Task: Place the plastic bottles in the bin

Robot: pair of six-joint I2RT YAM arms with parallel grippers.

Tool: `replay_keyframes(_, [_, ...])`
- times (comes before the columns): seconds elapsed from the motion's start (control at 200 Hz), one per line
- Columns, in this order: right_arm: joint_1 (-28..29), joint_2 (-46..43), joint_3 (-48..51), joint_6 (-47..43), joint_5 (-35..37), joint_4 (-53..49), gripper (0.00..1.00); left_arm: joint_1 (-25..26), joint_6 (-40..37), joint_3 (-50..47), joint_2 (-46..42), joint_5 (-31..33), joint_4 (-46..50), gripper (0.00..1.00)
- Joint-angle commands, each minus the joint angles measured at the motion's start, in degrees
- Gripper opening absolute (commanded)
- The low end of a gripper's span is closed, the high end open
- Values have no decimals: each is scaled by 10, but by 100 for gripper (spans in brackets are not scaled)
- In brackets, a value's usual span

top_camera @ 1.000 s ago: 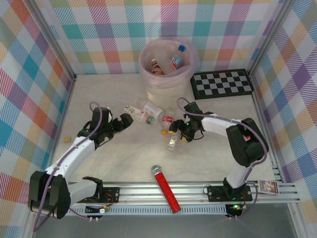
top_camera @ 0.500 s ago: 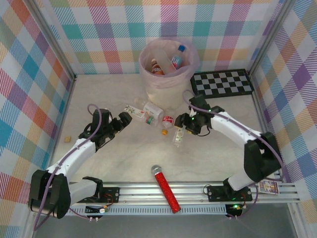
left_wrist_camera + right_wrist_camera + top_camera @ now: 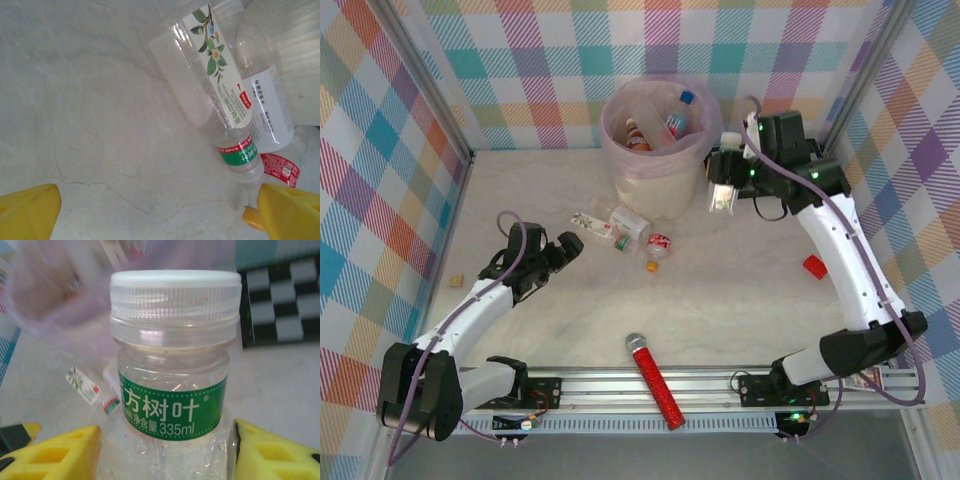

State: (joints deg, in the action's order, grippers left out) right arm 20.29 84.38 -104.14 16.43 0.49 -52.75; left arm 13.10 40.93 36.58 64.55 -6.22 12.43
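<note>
Nearest the arm bases, a red microphone [image 3: 656, 382] lies on the table [image 3: 740, 300], no part of the job. Beyond it the left end effector [image 3: 558, 250] hangs low with its jaws spread wide and nothing between them. Three bottles lie loose just ahead of it, toward its right finger. The closest, a floral-label bottle [image 3: 200, 75], lies flat with its long axis slanting away from the fingers, its green-banded end nearer the right fingertip [image 3: 292, 212]. A white-label bottle [image 3: 265, 110] lies close alongside it, and a red-label bottle [image 3: 280, 169] sits just past the green-banded end. This arm is plainly the nearer one for those three. Farther back and higher, the right end effector [image 3: 167, 455] is clamped on a green-labelled bottle [image 3: 172, 365], gripping its body below the label with the cap pointing up. The bin [image 3: 645, 188] stands just beside that bottle, ahead of the fingers and off to their left, with several bottles lying inside it. The held bottle looks to be outside the rim, so the coming move likely turns on carrying it that way over the mouth before release.
</note>
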Motion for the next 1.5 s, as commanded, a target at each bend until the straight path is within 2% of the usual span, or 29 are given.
replay_keyframes(0.0, [-2, 51, -85, -74, 17, -3, 54, 7, -11, 11, -21, 10, 22, 100])
replay_keyframes(0.095, [-3, 92, -156, -83, 3, 30, 54, 13, -6, 9, -31, 10, 27, 100])
replay_keyframes(0.195, [-5, 140, -219, -88, -12, 72, 55, 42, -5, 18, -36, 40, 56, 100])
replay_keyframes(0.405, [-9, 214, -274, -93, -101, 221, 55, 73, 6, 24, -38, 54, 66, 100])
replay_keyframes(0.62, [-8, 342, -433, -83, -117, 158, 57, 78, 8, 26, -61, 67, 84, 100])
replay_keyframes(0.85, [-7, 396, -434, -93, -124, 147, 60, 79, 12, 30, -61, 59, 85, 100])
replay_keyframes(1.15, [-4, 442, -440, -126, -142, 85, 72, 79, 9, 36, -54, 62, 92, 100])
replay_keyframes(1.275, [-4, 438, -440, -124, -137, 80, 81, 79, 5, 43, -52, 67, 102, 100])
replay_keyframes(1.365, [-3, 425, -443, -129, -126, 81, 94, 79, 4, 45, -53, 69, 106, 100])
replay_keyframes(1.5, [-4, 396, -444, -137, -110, 80, 98, 80, 3, 45, -50, 69, 104, 100])
